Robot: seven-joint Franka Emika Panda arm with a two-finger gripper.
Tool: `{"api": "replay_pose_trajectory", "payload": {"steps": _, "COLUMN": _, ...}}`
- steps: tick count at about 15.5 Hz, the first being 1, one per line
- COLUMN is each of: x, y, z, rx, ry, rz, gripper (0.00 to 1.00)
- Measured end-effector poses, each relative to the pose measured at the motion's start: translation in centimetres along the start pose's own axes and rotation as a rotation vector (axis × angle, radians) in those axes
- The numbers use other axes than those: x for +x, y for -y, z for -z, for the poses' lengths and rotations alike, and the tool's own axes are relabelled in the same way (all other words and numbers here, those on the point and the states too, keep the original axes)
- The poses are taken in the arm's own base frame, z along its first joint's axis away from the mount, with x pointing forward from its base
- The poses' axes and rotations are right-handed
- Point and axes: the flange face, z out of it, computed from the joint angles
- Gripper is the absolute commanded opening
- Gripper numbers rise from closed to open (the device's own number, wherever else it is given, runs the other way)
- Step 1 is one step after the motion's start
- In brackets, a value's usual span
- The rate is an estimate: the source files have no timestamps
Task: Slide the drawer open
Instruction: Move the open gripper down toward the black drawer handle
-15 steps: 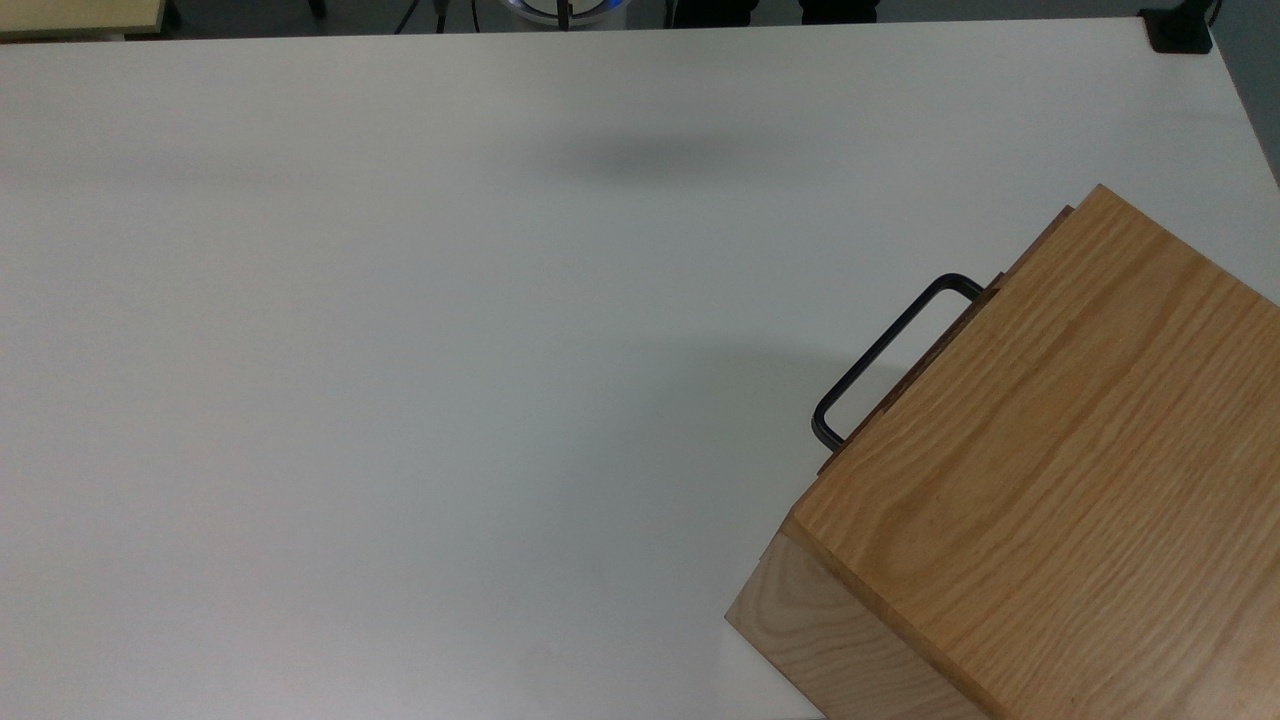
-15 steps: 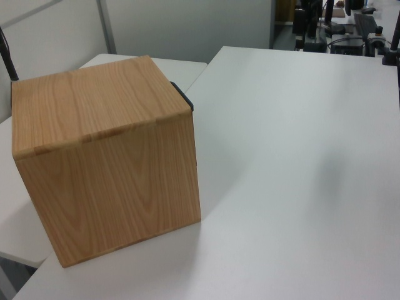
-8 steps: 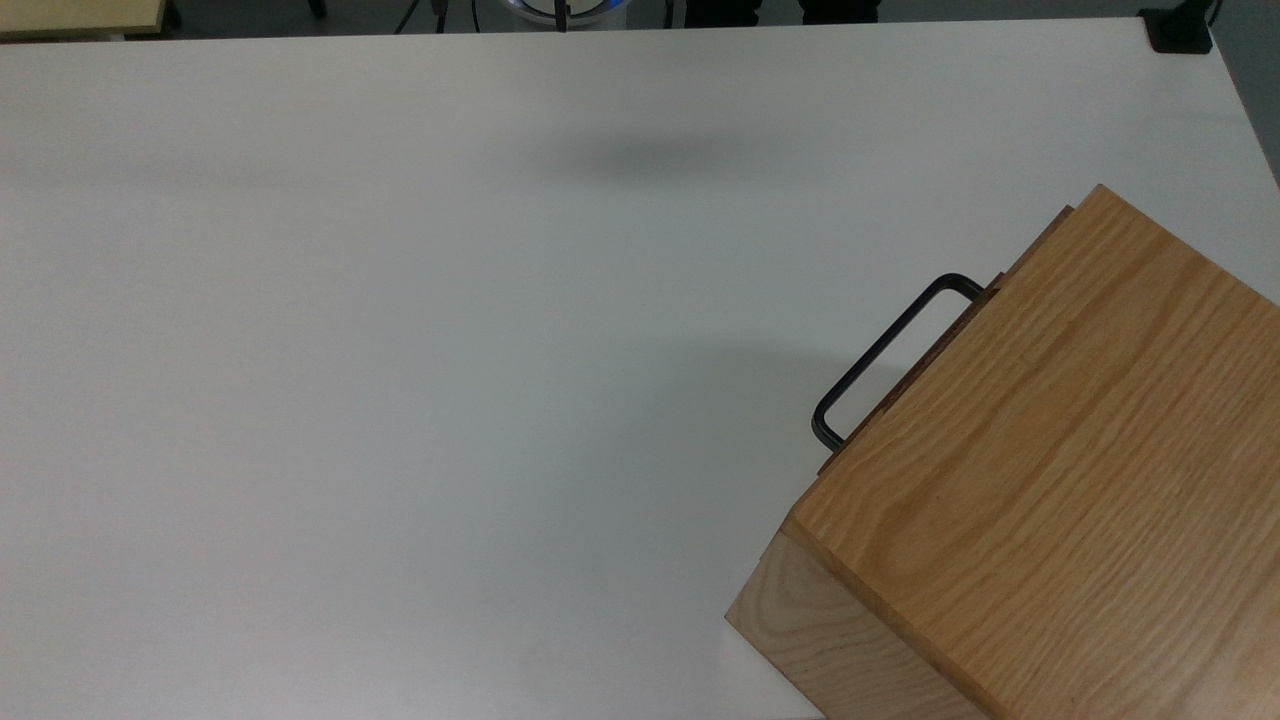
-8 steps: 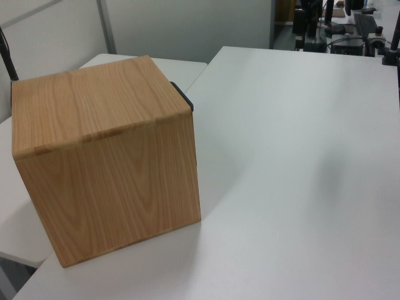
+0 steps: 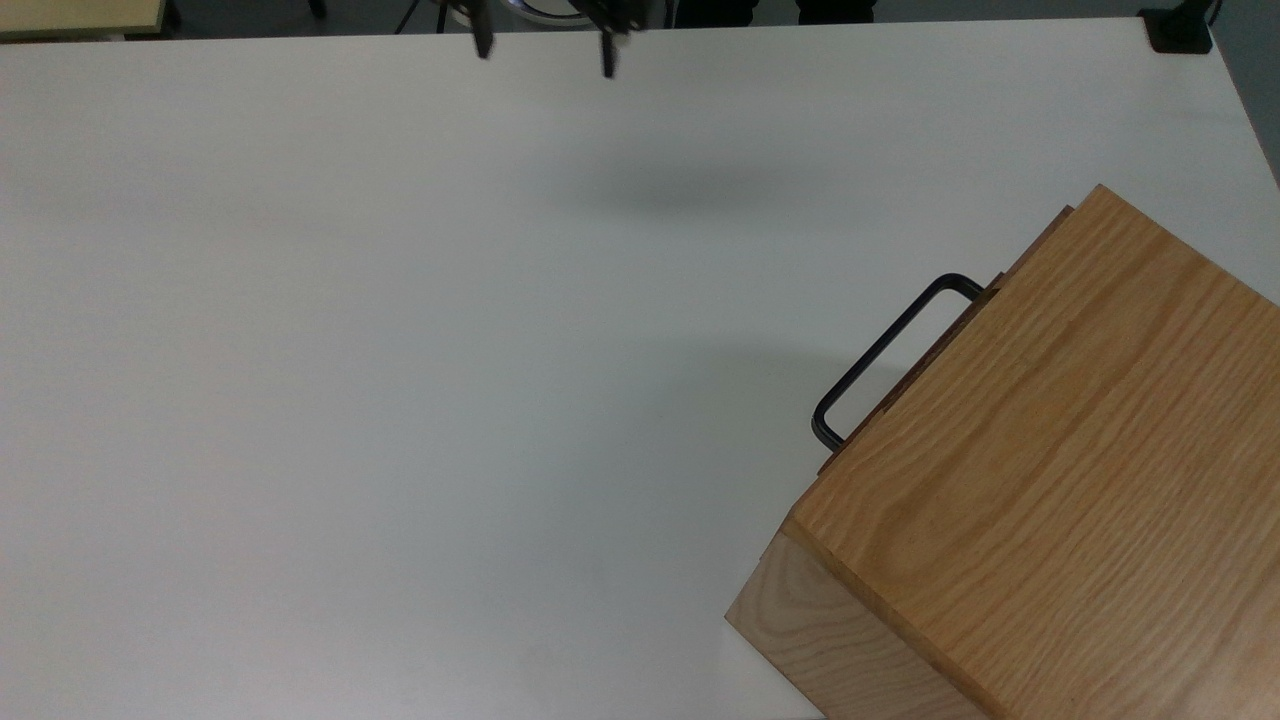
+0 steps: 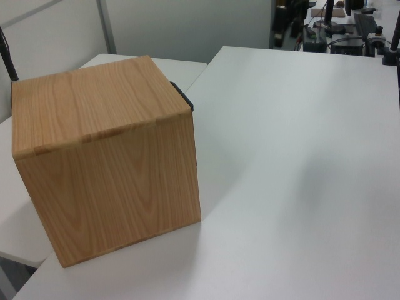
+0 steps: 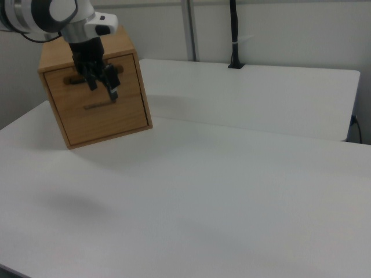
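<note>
While the white worktop lies broad and bare across most of the top view, the oak casing stands at the top view's lower right, turned at an angle to the worktop's edges. In the left view it sits at the left, with only its plain top and side faces showing. The drawer fills nearly the whole of the casing's front face, and from these pictures it looks fully closed, its front panel level with the casing. Its black bar handle stands off the front and points toward the open middle of the worktop in the top view.

Smallest of all is the tool, seen at the top view's upper edge, well apart from the handle; its two dark fingers stand wide apart with nothing between them. In the right view the tool hangs in front of the casing, but the top view suggests it is far short of it.

I judge the step in hand to be the approach. The next move calls for carrying the tool across to the handle, turning it so the fingers straddle the bar, and closing on it before any pull straight out along the drawer's travel.
</note>
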Motion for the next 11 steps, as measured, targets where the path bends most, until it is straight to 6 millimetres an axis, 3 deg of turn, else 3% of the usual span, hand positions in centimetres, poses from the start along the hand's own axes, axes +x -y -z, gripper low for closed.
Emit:
{"api": "replay_pose_trajectory", "payload": {"steps": 6, "x": 1.7, "y": 10.6, "z": -5.2, "rx": 0.145, "ry": -0.148, "rz": -0.228, "gripper": 0.96}}
{"api": "replay_pose_trajectory", "payload": {"steps": 8, "x": 2.4, "y": 12.3, "z": -6.1, "rx": 0.23, "ry": -0.184, "rz": -0.335, "gripper": 0.96}}
{"api": "replay_pose_trajectory", "payload": {"steps": 11, "x": 3.4, "y": 13.3, "z": -6.8, "rx": 0.338, "ry": -0.21, "rz": -0.46, "gripper": 0.91}}
